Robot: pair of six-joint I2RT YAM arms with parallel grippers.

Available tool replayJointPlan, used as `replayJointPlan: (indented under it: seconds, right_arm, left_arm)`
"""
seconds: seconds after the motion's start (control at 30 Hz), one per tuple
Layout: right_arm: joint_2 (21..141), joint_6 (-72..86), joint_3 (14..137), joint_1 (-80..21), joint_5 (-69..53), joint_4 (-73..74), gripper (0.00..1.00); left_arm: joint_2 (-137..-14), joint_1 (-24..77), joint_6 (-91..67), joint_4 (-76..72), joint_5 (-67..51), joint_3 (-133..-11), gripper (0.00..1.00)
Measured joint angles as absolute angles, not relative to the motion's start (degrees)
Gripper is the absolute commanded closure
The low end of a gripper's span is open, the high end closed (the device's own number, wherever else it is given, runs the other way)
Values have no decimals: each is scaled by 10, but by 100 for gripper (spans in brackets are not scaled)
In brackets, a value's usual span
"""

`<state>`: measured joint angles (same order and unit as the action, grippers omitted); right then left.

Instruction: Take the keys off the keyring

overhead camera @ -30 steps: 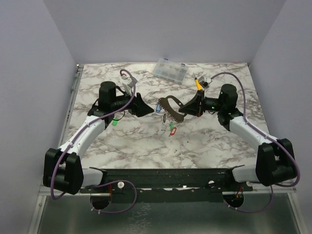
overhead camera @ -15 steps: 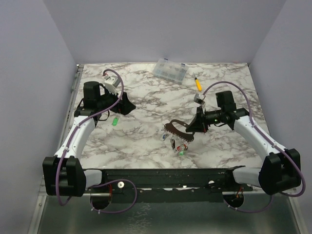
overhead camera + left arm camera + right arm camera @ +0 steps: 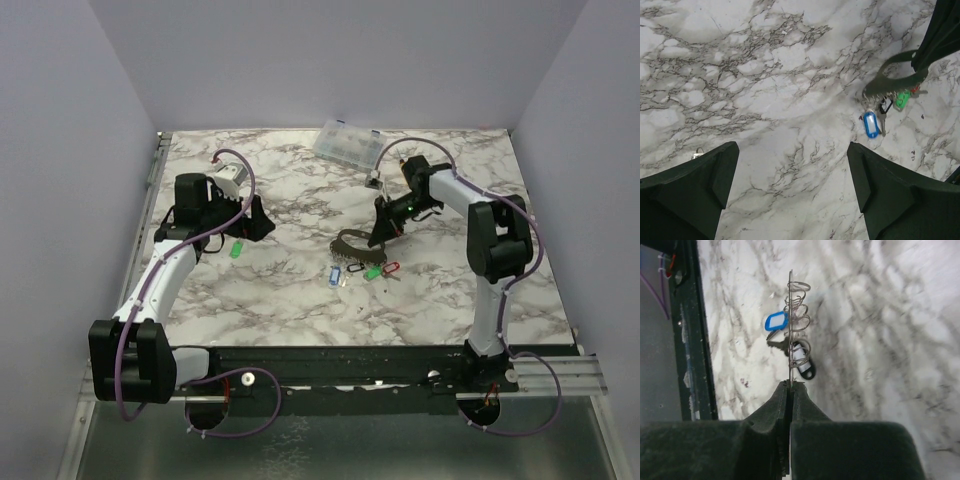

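Note:
My right gripper (image 3: 384, 233) is shut on the keyring (image 3: 349, 244), a grey metal loop held just above the table's middle. In the right wrist view the keyring (image 3: 790, 335) stands edge-on, pinched at the fingertips of the gripper (image 3: 790, 385). Keys hang from wire loops on it: a blue tag (image 3: 334, 276), a green tag (image 3: 372, 271), a red tag (image 3: 390, 268), and a black-and-white tag (image 3: 803, 360). One green key (image 3: 237, 249) lies loose on the table by my left gripper (image 3: 262, 222). The left gripper (image 3: 792, 170) is open and empty, well left of the keyring (image 3: 894, 82).
A clear plastic compartment box (image 3: 348, 143) lies at the table's far edge. The right arm's elbow (image 3: 500, 240) rises over the right side. The black front rail (image 3: 687, 340) borders the table's near edge.
The right arm has swung its elbow up and lowered the keyring toward the table. The left gripper has moved to the left and a little down.

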<state>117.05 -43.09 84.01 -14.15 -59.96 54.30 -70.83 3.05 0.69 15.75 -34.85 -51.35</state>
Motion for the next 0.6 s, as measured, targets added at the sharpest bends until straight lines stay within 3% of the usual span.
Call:
replayJointPlan:
  seconds: [0.1,0.27,0.4,0.6]
  right_arm:
    - [1223,-449,937,-142,-594,574,94]
    - [1301,-469,1041,-141,-589,614,70]
    - [1336,-460,1056,-136,-575,613,61]
    - [1338,-411,1061,-129,-538,565,40]
  left_arm:
    - [-708,30,7,157,-341,-502,2]
    - [-708,30,7,154,-335,-498,2]
    - [-708,30,7,151,-325,-498,1]
    - [-711,30,5,152,-312,-499,1]
